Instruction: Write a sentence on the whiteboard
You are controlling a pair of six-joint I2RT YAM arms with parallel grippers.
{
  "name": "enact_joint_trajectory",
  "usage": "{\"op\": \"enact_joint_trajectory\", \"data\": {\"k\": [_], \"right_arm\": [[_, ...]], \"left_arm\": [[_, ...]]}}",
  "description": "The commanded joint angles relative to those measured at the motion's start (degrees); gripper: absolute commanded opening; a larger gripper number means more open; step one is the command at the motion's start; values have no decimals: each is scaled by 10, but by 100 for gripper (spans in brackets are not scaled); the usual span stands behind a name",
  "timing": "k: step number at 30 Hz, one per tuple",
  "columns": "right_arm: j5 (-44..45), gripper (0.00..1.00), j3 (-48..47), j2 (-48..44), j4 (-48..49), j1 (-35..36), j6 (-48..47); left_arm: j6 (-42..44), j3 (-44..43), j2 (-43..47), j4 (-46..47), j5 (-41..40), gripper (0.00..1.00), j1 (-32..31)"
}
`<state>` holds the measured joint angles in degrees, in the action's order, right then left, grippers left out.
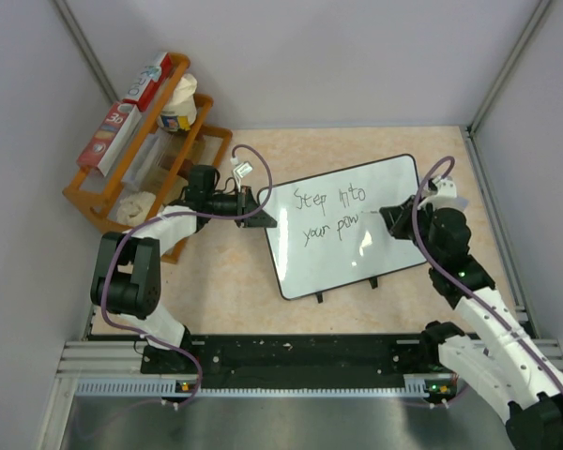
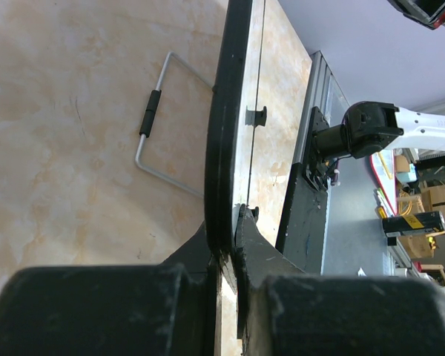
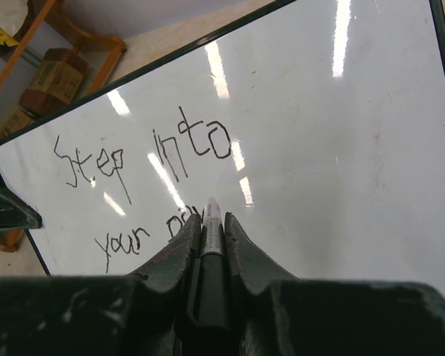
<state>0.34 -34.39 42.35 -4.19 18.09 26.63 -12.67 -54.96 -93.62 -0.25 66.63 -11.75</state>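
Note:
The whiteboard stands propped in the middle of the table, and its black rim shows edge-on in the left wrist view. The sentence reads "Step into" over "your pow" in dark marker. It also shows in the right wrist view, the last letters hidden behind the marker. My left gripper is shut on the board's left edge. My right gripper is shut on a black marker, its tip at the board by the end of "pow".
A wooden rack with boxes and a cup stands at the back left. The board's wire stand rests on the table behind it. Two black clips stick out at the board's near edge. A black rail runs along the table's near edge.

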Motion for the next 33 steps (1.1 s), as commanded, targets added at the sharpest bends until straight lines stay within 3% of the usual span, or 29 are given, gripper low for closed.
{"op": "enact_joint_trajectory", "data": {"k": [1, 33], "right_arm": [[-17, 0, 3, 8, 18, -7, -4], [20, 0, 13, 34, 15, -9, -3]], "left_arm": [[136, 21, -18, -21, -97, 0, -26], [136, 21, -18, -21, -96, 0, -26]]}}
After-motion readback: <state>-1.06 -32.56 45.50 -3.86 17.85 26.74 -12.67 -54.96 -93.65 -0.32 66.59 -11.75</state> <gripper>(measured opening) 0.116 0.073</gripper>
